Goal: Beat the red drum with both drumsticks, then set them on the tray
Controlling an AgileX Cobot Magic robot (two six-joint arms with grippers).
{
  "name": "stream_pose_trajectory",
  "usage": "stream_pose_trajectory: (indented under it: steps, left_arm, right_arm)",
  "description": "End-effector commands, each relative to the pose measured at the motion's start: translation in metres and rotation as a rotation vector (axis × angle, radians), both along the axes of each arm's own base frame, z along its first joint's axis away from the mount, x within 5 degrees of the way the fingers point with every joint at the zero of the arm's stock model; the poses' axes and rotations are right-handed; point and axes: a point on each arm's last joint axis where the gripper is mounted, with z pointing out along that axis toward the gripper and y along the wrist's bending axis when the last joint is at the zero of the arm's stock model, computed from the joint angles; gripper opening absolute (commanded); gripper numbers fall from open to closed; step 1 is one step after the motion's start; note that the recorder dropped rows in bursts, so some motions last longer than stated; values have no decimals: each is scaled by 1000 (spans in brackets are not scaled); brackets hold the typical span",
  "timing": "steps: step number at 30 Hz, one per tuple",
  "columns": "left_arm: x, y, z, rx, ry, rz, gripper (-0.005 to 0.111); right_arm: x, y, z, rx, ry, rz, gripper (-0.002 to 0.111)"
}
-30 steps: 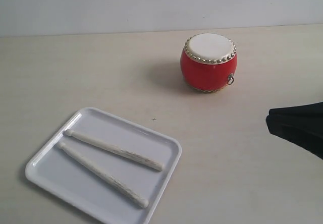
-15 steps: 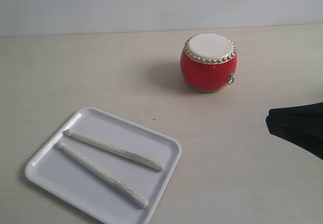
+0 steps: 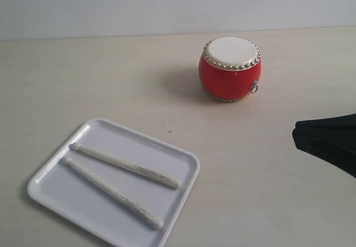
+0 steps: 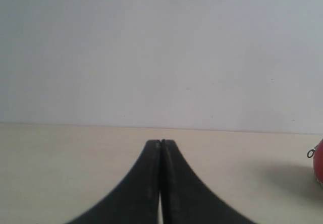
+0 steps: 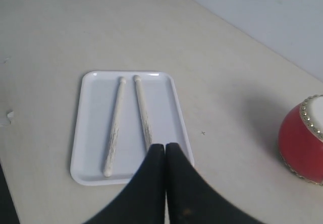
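The red drum (image 3: 230, 69) with its cream skin and gold studs stands upright at the back right of the table. Both pale wooden drumsticks (image 3: 125, 166) (image 3: 111, 191) lie side by side inside the white tray (image 3: 53, 194) at the front left. The right wrist view shows the same tray (image 5: 88, 128) with the drumsticks (image 5: 114, 125) in it and part of the drum (image 5: 303, 141). My right gripper (image 3: 296, 133) hovers at the right edge, shut and empty (image 5: 165, 146). My left gripper (image 4: 160, 142) is shut and empty, out of the exterior view; the drum's edge (image 4: 319, 163) shows beside it.
A pale wall rises behind the beige table (image 3: 111, 80). A small dark mark (image 3: 169, 131) sits on the tabletop between tray and drum.
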Motion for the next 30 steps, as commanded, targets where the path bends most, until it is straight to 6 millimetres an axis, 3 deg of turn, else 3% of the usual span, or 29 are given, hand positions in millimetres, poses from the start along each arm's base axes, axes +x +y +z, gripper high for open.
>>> stream_pose_trajectory:
  steps: [1, 14, 20, 23, 27, 30]
  left_arm:
    - [0, 0, -1, -2, 0, 2, 0]
    - [0, 0, -1, -2, 0, 2, 0]
    - [0, 0, -1, -2, 0, 2, 0]
    - [0, 0, -1, -2, 0, 2, 0]
    - [0, 0, -1, -2, 0, 2, 0]
    - [0, 0, -1, -2, 0, 2, 0]
  right_arm:
    - [0, 0, -1, 10, -2, -6, 0]
    - [2, -5, 2, 42, -6, -49, 0]
    - [18, -22, 3, 182, 118, -345, 0]
    - [29, -37, 2, 214, 93, -512, 0]
    - [39, -66, -14, 329, -61, -801, 0]
    - [31, -84, -36, 521, -114, -1001, 0]
